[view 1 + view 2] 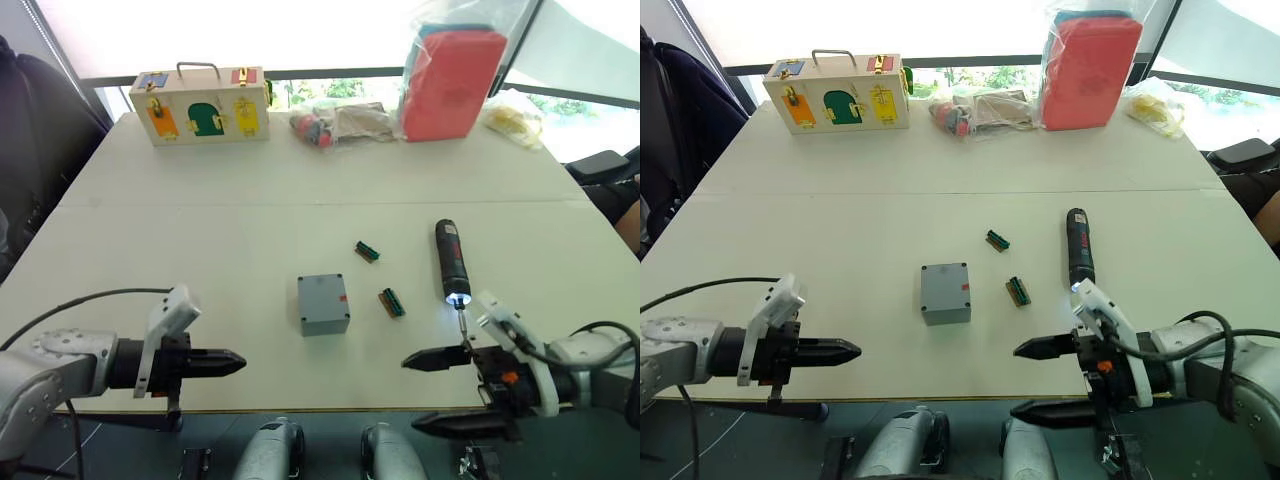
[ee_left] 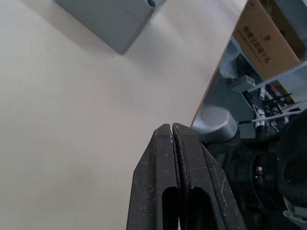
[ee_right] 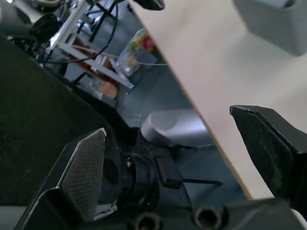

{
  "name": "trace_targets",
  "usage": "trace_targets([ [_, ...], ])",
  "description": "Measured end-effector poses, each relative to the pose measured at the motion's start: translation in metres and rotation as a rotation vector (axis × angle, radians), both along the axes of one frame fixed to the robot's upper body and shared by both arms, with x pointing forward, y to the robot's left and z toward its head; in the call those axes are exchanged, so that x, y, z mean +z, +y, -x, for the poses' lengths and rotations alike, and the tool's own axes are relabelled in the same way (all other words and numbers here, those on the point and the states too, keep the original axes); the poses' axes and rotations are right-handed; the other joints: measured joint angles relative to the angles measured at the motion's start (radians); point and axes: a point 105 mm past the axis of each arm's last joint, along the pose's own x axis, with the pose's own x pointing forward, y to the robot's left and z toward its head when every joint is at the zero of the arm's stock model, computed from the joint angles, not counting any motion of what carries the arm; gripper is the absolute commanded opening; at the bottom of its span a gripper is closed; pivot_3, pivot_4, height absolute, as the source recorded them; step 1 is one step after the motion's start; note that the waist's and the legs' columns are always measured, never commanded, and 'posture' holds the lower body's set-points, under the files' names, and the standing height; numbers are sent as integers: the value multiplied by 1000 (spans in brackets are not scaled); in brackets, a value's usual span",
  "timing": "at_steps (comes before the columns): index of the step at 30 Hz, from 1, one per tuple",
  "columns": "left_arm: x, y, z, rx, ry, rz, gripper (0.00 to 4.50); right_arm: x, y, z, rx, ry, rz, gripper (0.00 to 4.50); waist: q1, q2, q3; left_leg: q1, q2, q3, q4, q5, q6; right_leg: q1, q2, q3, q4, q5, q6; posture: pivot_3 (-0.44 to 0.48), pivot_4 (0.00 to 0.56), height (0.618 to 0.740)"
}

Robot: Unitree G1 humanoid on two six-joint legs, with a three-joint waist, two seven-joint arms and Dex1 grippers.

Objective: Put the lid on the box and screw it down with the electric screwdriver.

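The box (image 1: 323, 303) sits at table centre, apparently with the lid already seated. The electric screwdriver (image 1: 451, 262) lies to its right, ungrasped. Left gripper (image 1: 232, 363) is closed and empty; right gripper (image 1: 412, 392) is spread wide. Next: grasp the screwdriver.

Bare table (image 1: 200, 250) surrounds the box (image 1: 323, 303); two bit holders (image 1: 391, 301) and the screwdriver (image 1: 450, 262) crowd its right.
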Motion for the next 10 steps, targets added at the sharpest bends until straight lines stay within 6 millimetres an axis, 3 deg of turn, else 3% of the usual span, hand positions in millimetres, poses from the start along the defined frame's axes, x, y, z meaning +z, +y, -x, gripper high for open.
trace_targets([
  [10, -3, -16, 16, -21, 28, 58, 0, -14, -5, 1, 23, -9, 49, 4465, 0, 0, 0, 0, 0, 0, 0, 0, 0, 1, 0, 0, 0, 0, 0, 0, 150, 740],
])
